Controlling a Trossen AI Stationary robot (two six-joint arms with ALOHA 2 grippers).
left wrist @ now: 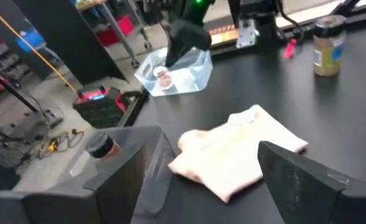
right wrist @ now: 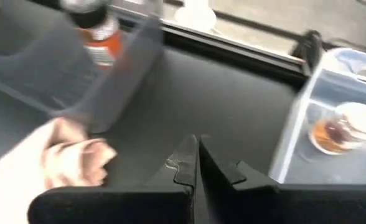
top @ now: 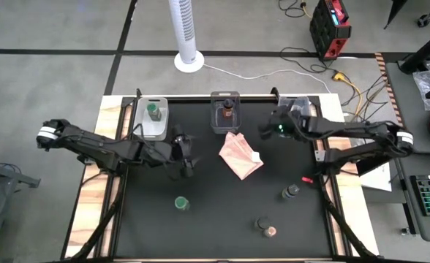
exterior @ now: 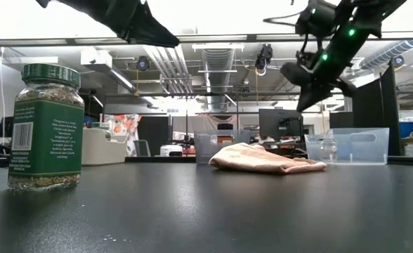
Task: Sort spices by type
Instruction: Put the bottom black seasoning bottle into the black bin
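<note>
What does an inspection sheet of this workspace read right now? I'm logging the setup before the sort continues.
Surface: black mat on a wooden table.
Job's things: one jar in each of three bins; green-lidded jar, dark-lidded jar and pinkish-lidded jar loose on the mat.
Clutter: pink cloth mid-mat.
Grippers: left gripper open, empty, above the mat; right gripper shut, empty, beside the right bin.
Cables: white and yellow cords on the floor.
Surroundings: tower fan, red case, keyboard.
</note>
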